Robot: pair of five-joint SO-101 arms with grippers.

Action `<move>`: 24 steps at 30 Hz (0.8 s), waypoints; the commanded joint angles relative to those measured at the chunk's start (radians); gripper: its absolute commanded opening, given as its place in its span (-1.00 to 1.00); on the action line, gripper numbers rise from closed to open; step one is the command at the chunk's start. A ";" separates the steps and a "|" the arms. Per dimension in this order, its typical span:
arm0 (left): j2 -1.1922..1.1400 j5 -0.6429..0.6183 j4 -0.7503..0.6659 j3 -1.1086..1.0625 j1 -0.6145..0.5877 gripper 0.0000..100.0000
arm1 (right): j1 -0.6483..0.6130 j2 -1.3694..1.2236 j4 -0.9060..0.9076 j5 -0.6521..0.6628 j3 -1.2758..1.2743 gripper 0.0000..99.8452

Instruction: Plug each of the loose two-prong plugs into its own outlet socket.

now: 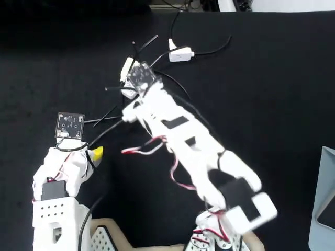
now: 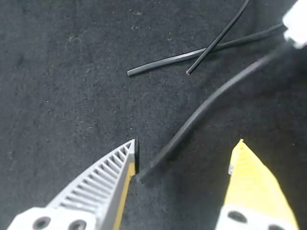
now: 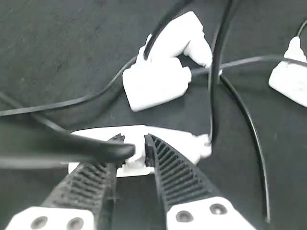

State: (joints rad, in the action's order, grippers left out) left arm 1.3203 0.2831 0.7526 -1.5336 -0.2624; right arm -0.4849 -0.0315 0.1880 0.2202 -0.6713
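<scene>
Right gripper [image 3: 133, 140] is above the table with the flat white connector [image 3: 184, 141], black jaws nearly together and pinching a small raised part of it. I read that as a grip, so the step in hand is taking hold of one piece for mating. Plug or socket, I can't tell from here. It is held above the black table [image 1: 272, 104], just beside a pair of white bodies [image 3: 156, 86] that touch each other; whether those two are already mated isn't clear. From the high view, the right arm [image 1: 193, 141] stretches across the middle to that spot.

Left gripper [image 2: 187, 141] hangs low over the table at the near left, grey finger [image 2: 103, 182] and yellow finger [image 2: 249, 177] wide apart, holding nothing. A thick black cable [image 2: 211, 103] runs between them.

Next move, as I judge it: open the right gripper, then close it again. The mate will likely slide on the table, so the left arm may need to pin it. Cables crossing the pile could snag.

Count: two arms, two grippers. White connector bodies, four: one held, two touching, and a lone white connector [image 3: 290, 79] well apart, at the far side in the high view [image 1: 180, 54]. Under the left wrist, three black cable runs: the thick one plus two thin cables [image 2: 168, 61] crossing each other
</scene>
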 commanded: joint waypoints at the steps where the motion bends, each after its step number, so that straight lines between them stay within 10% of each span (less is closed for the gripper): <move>1: 0.011 -0.005 -0.023 0.010 -0.008 -0.38 | 0.014 -0.131 -0.023 0.003 0.174 -0.97; 11: 0.011 -0.003 -0.023 0.008 -0.008 -0.38 | 0.006 -0.174 0.114 -0.003 0.246 -0.64; 24: 0.011 -0.003 -0.025 0.008 -0.007 -0.38 | 0.009 0.458 0.712 -0.005 0.226 -0.96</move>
State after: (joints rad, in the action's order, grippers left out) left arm 1.3203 0.2831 0.7526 -1.5336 -0.2624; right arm -0.4895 0.2693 0.7649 0.2186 -0.4611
